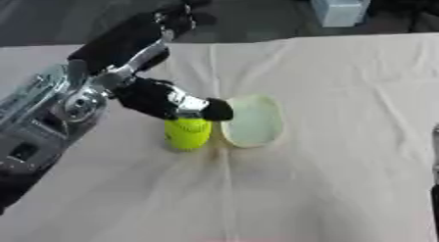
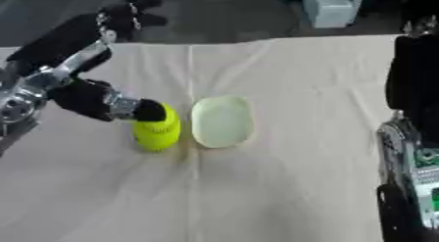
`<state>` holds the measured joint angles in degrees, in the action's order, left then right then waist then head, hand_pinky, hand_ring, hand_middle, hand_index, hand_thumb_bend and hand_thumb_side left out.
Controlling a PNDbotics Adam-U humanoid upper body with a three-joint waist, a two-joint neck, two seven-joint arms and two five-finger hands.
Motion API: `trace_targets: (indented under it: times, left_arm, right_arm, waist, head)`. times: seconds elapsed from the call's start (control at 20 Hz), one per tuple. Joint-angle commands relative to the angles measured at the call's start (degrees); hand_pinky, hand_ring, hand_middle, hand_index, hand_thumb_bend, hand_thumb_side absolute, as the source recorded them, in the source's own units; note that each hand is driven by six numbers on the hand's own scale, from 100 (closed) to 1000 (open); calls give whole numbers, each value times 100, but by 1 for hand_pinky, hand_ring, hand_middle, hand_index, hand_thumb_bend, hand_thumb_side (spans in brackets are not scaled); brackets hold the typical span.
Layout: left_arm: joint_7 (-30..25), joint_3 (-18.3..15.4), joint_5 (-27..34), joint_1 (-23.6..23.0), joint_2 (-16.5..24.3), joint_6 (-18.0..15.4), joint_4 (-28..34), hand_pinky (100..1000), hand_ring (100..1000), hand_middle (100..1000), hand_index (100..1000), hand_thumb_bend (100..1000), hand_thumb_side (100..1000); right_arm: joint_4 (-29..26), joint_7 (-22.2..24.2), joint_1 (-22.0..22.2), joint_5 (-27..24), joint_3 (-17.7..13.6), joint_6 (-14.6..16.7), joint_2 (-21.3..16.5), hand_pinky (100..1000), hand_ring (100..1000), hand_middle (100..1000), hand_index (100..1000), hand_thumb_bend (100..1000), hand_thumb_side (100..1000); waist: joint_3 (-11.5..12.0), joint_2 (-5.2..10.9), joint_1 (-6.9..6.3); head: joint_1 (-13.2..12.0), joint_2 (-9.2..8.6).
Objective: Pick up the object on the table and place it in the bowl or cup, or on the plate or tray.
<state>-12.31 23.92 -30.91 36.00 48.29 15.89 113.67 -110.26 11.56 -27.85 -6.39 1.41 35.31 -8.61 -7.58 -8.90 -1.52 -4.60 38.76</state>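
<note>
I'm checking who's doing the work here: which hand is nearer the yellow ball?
Left. The left hand is on top of the ball, beside the plate. The right hand is not visible; only its arm shows at the right edge.

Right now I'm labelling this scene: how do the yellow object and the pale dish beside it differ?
The yellow object is bright yellow-green and rounded, standing taller; the dish is pale cream, flat and squarish. The left hand is on the yellow object, whereas the dish lies untouched and holds nothing. Both sit on the cloth-covered table, side by side.
</note>
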Motion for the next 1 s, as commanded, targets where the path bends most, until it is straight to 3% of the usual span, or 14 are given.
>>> trace_targets:
  times: [0.05, 1.0]
  left_arm:
    - [-352, -5, -338, 135, 205, 157, 93, 679, 880, 1000, 938, 907, 1000]
    - [-3205, 639, -1599, 554, -102, 1054, 93, 678, 847, 1000, 940, 930, 995]
  right_arm:
    - [-25, 30, -17, 32, -4, -7, -91, 781, 849, 910, 926, 100, 866]
    - [-17, 78, -19, 34, -14, -49, -75, 781, 847, 910, 928, 100, 861]
  waist:
    - [-17, 61, -7]
    - [-244, 18, -120]
  head:
    - [-58, 6]
    - [-69, 29]
